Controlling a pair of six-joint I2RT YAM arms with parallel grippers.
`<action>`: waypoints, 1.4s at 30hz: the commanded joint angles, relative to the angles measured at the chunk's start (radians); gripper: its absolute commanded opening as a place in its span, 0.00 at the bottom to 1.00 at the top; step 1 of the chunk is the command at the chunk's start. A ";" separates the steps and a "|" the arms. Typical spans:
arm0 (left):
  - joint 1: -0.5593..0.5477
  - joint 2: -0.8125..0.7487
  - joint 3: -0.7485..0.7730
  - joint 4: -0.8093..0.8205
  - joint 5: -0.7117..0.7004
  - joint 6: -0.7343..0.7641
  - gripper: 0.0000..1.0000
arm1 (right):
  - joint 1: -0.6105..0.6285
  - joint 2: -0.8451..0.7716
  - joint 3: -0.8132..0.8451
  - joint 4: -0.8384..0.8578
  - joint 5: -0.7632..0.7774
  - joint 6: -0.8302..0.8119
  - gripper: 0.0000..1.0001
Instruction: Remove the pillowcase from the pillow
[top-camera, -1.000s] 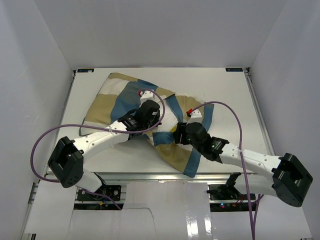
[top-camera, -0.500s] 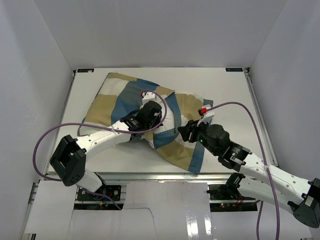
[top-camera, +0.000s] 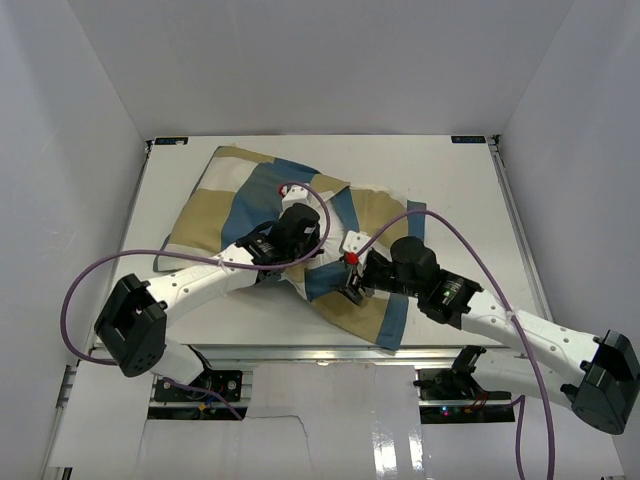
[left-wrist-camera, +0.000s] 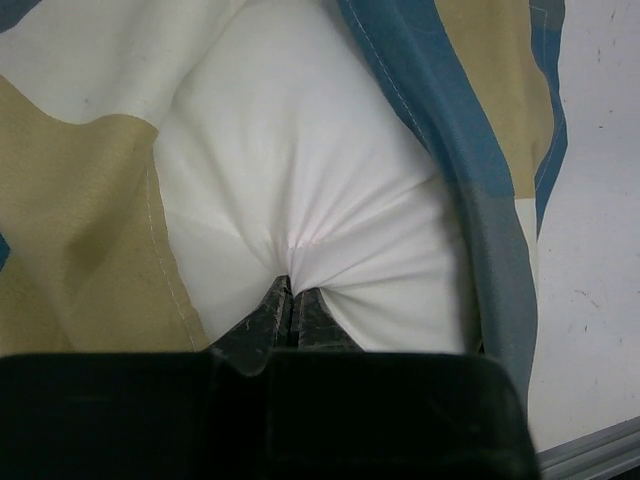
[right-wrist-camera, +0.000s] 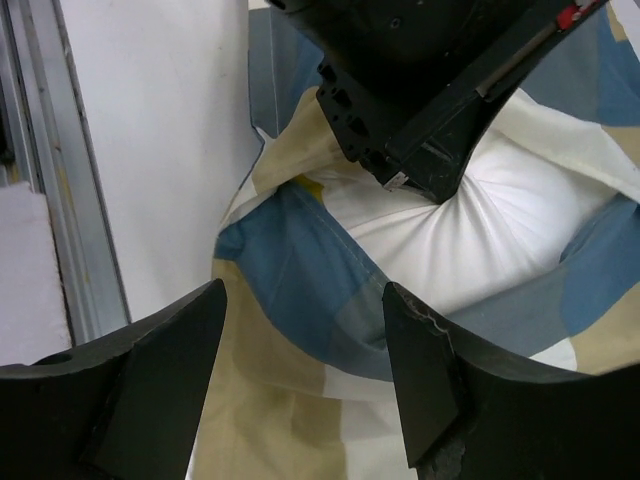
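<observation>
Right hand (right-wrist-camera: 300, 370) hovers spread wide, empty, at the pillow's (left-wrist-camera: 300, 160) near side, over the pillowcase (right-wrist-camera: 285, 285) hem, probably lining up to catch that rim. Left hand (left-wrist-camera: 290, 305) is clamped on the pillow's exposed white bulge, anchoring it. Beyond, the pillowcase covers the pillow's far end on the table (top-camera: 450, 180).

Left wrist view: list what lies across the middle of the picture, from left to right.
pillowcase's tan block → pillow → pillowcase's blue band → table
</observation>
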 joint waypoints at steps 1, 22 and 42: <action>-0.002 -0.093 -0.002 0.055 0.013 -0.015 0.00 | 0.002 0.023 0.030 0.008 -0.067 -0.177 0.70; 0.033 -0.124 0.046 0.021 0.010 -0.021 0.00 | -0.005 0.066 -0.085 0.212 0.059 -0.134 0.08; 0.307 0.182 0.558 -0.240 0.076 -0.013 0.00 | 0.042 -0.229 -0.297 0.153 0.025 0.119 0.08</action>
